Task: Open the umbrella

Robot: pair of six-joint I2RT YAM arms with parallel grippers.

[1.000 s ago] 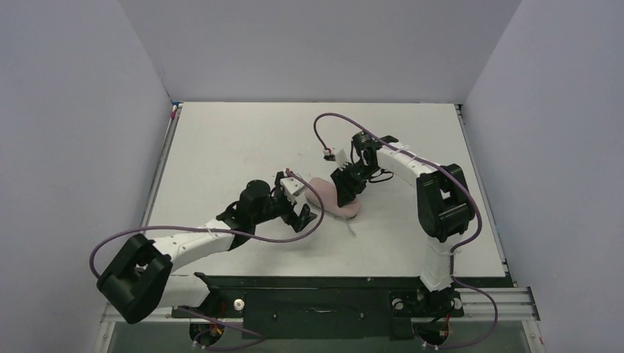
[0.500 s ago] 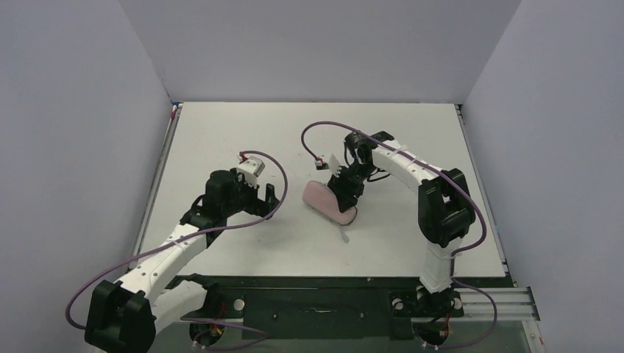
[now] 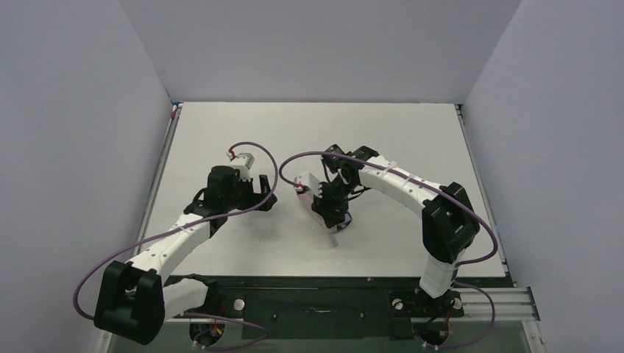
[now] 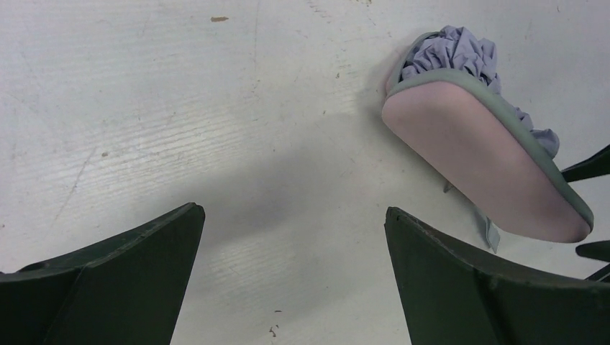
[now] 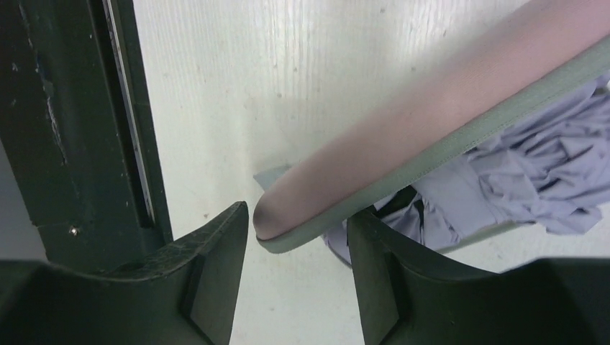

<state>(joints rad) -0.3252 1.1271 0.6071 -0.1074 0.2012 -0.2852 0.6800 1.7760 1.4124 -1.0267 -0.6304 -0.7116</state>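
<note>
Umbrella (image 4: 449, 54) bunched in case (image 4: 475, 158); right tool (image 5: 298, 224) half-open astride it, left tool (image 4: 293, 214) gaping, empty.

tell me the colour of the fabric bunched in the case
Pale lilac; the umbrella fabric shows best in the left wrist view.

The right tool (image 5: 298, 231) straddled the rounded end of a pink-beige case (image 5: 431, 115) with a grey-green rim, the umbrella (image 5: 532, 172) bunched as crumpled lilac fabric beneath it, over the white surface (image 5: 288, 72), a dark bar (image 5: 72, 122) at left.
</note>
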